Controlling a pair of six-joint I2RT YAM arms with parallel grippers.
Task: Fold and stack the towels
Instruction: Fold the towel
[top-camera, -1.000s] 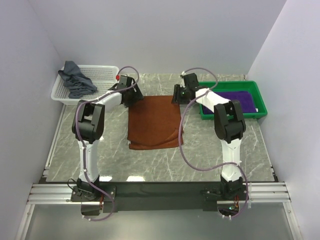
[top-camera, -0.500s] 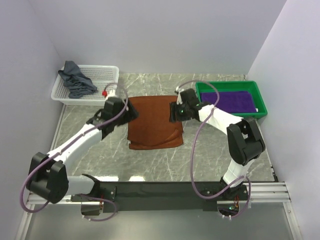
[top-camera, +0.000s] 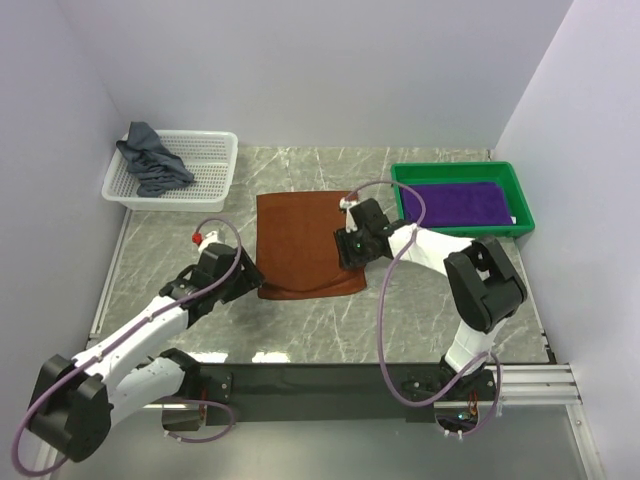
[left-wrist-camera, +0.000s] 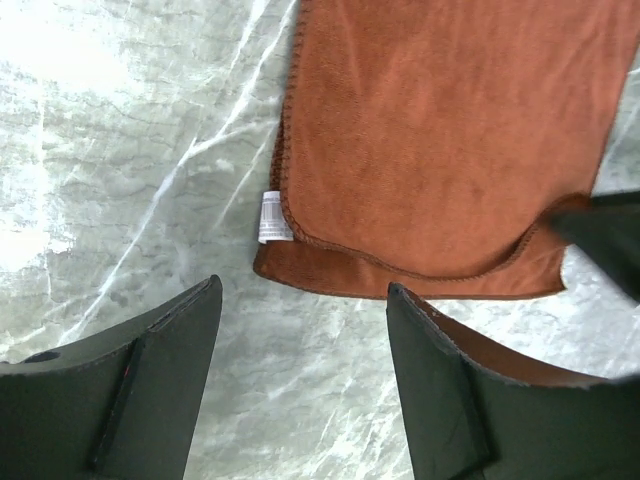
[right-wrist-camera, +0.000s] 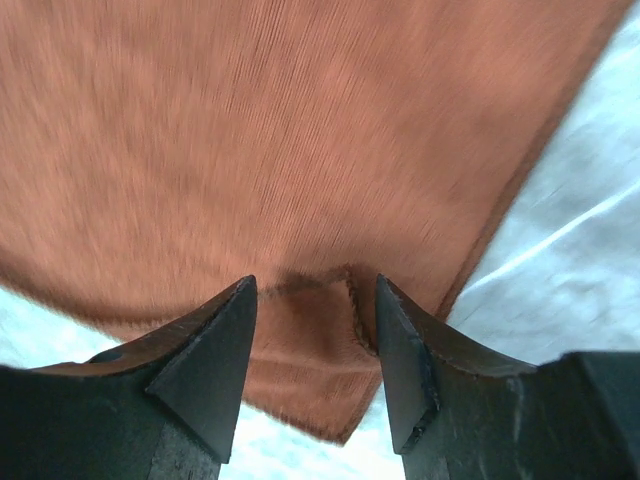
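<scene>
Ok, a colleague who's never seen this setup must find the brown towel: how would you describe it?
On the marble table, look between the white mesh basket at far left and the green tray at far right. The rust-brown towel lies flat there, folded. It alone is on the tabletop: the grey-blue towel sits crumpled in the basket, the purple towel in the tray.

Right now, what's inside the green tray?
A purple towel lies flat in the green tray, covering most of its floor. Anything beneath that towel is hidden.
</scene>
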